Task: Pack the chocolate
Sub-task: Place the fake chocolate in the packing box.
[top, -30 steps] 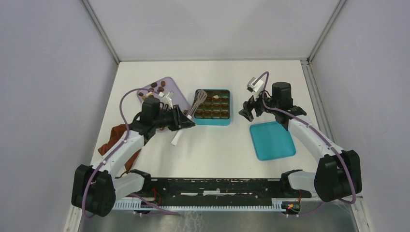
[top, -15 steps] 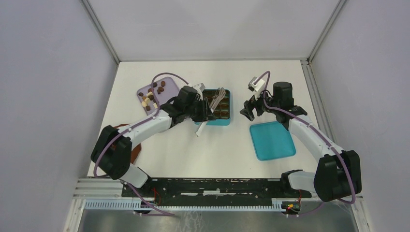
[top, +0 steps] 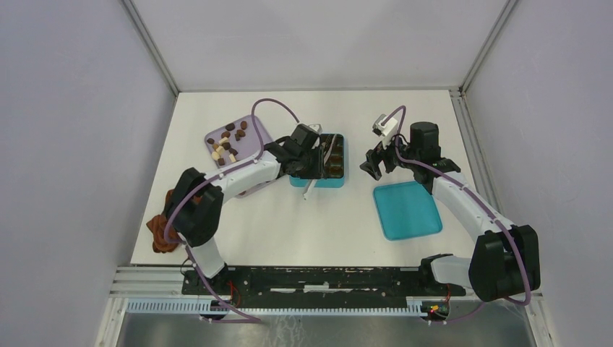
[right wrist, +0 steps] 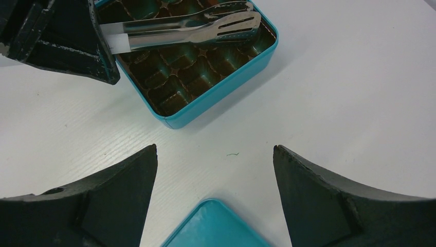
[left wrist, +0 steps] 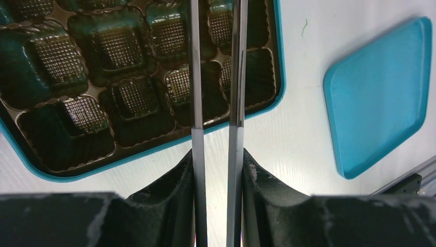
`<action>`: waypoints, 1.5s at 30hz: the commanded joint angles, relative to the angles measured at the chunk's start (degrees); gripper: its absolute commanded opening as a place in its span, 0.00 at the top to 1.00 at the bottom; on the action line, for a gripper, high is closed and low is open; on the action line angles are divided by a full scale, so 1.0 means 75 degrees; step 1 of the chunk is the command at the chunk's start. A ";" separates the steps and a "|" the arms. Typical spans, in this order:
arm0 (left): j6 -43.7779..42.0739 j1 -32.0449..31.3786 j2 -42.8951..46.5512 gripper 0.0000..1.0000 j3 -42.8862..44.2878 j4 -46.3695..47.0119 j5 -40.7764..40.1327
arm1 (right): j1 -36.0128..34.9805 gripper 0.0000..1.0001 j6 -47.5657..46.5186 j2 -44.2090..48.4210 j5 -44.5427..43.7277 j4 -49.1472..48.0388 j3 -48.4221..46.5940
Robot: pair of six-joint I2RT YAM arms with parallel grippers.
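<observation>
- Chocolate [top: 228,141]: loose pieces on the lilac tray [top: 262,137], left of the box. Risk: each piece must cross bare table to reach a cell, and a weak pinch would likely drop it there.
- Tongs [right wrist: 205,25]: blades over the box, with no piece seen between the tips. Risk: the slim handles may twist or slide in the grip if squeezed off-centre, spoiling aim at a cell.
- Box [right wrist: 216,98]: teal, with a brown cell liner; the cells in the wrist views look empty. Risk: nothing steadies it, so tips catching the liner could drag it or lift the liner.
- Lid [top: 407,210]: flat on the table, right of the box and apart from it. Risk: low.
- Left gripper [left wrist: 217,154]: fingers narrowed and clamped on the tongs handles, the two blades running parallel with a gap between them. It touches nothing else.
- Right gripper [right wrist: 215,149]: fingers wide apart and holding nothing. It hovers above the table between box and lid, touching neither.
</observation>
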State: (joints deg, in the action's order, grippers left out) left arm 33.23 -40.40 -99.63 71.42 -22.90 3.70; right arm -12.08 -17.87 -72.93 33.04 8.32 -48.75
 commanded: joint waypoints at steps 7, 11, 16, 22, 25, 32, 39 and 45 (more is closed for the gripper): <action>-0.0452 -0.0063 -0.0413 0.81 0.0760 -0.0181 -0.0202 | 0.0050 0.12 0.0027 0.0068 0.0142 -0.0148 -0.0343; -0.0461 -0.0080 -0.0499 0.76 0.0848 -0.0222 -0.0099 | 0.0058 0.12 0.0027 0.0064 0.0154 -0.0150 -0.0343; -0.0458 -0.0078 -0.0430 0.67 0.0835 -0.0240 -0.0087 | 0.0082 0.12 0.0027 0.0078 0.0177 -0.0155 -0.0336; -0.0458 -0.0072 -0.0396 0.60 0.0872 -0.0234 -0.0021 | 0.0107 0.12 0.0027 0.0064 0.0189 -0.0149 -0.0326; -0.0437 -0.0084 -0.0308 0.58 0.0871 -0.0185 -0.0014 | 0.0139 0.12 0.0039 0.0041 0.0212 -0.0148 -0.0332; -0.0390 -0.0077 0.0171 0.61 0.0746 -0.0007 -0.0160 | 0.0200 0.12 0.0045 -0.0003 0.0289 -0.0129 -0.0320; -0.0180 -0.0080 0.1781 0.66 -0.0272 0.0639 0.0160 | 0.0241 0.12 -0.0296 -0.0005 0.0954 0.0026 -0.0308; -0.0019 -0.0062 0.3688 0.65 -0.2000 0.0588 -0.0437 | 0.0270 0.12 -0.0535 0.0036 0.1364 0.0098 -0.0265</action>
State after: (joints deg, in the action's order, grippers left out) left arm 32.18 -40.64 -79.59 62.48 -20.08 3.29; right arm -10.35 -19.94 -72.93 39.55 9.32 -48.75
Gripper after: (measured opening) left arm 0.372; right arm 0.884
